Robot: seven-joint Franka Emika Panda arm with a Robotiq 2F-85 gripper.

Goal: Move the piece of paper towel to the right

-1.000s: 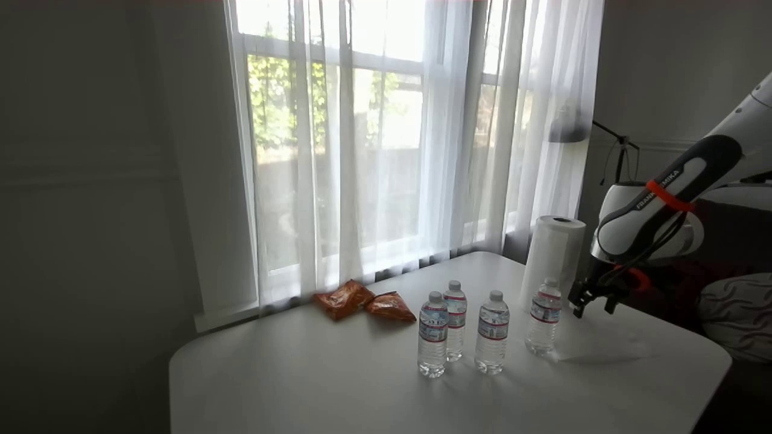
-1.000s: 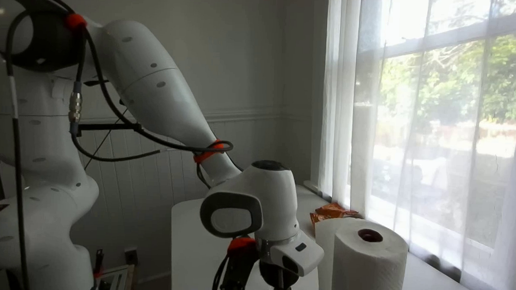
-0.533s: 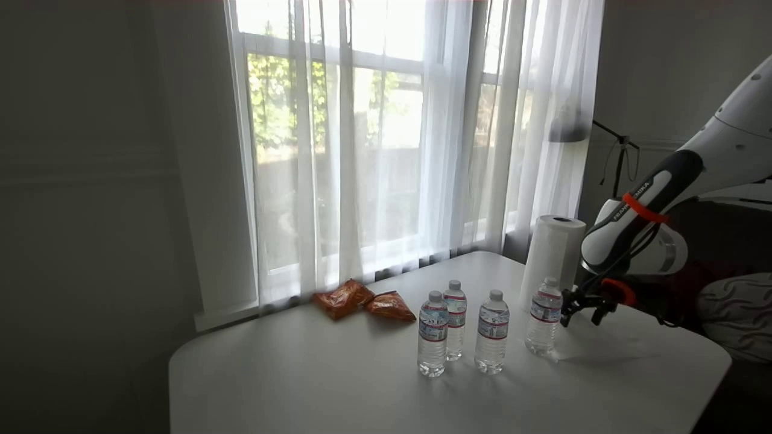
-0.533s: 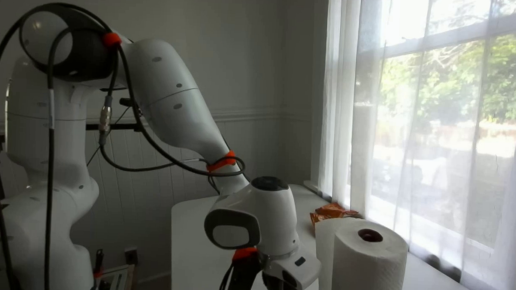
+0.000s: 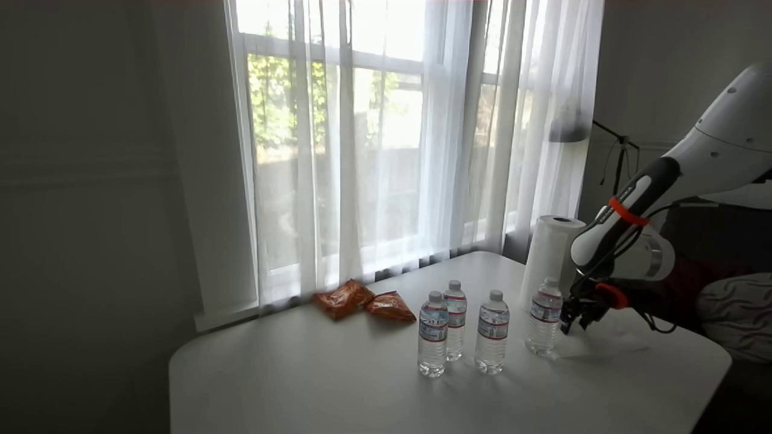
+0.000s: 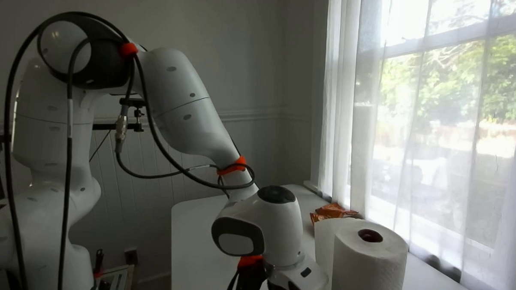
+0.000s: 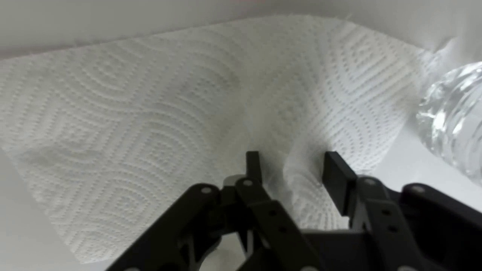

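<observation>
The piece of paper towel (image 7: 143, 124) is a dotted white sheet lying on the table, filling much of the wrist view. It shows faintly in an exterior view as a pale patch (image 5: 612, 348) beside the rightmost bottle. My gripper (image 7: 292, 167) is down at the sheet, its black fingers (image 7: 339, 182) partly drawn together with a clear gap between them. Within that gap the paper rises in a fold, not pinched from both sides. In an exterior view my gripper (image 5: 575, 325) sits low behind the rightmost bottle; elsewhere the frame's bottom edge cuts it off.
A water bottle (image 7: 457, 120) stands right at the sheet's corner; whether it rests on the paper I cannot tell. Further bottles (image 5: 492, 334) stand leftward. The upright paper towel roll (image 6: 367, 269) is close to the arm. Orange bags (image 5: 362, 301) lie by the window.
The arm has come down and leftward in an exterior view, bringing the gripper onto the sheet. Its fingers have moved closer together, and the towel's outline has shifted slightly.
</observation>
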